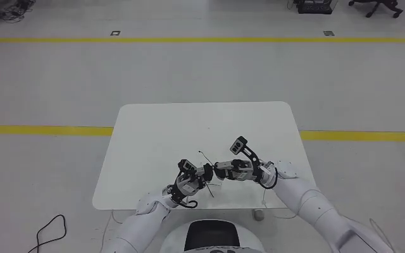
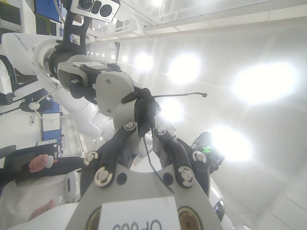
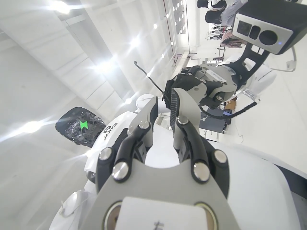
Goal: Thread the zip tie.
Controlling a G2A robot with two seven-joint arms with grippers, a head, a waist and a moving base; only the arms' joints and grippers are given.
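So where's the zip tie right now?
In the top view the zip tie is above the near edge of the table, pinched by the left tool close to the right tool, an end sticking out each side.

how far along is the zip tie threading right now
Done: the zip tie is lifted off the table, pinched by the left gripper. In hand: the left gripper holds it mid-strap, the right gripper close by. To do: its head and tail both stick out free and apart, no loop, so the threading is not yet done.
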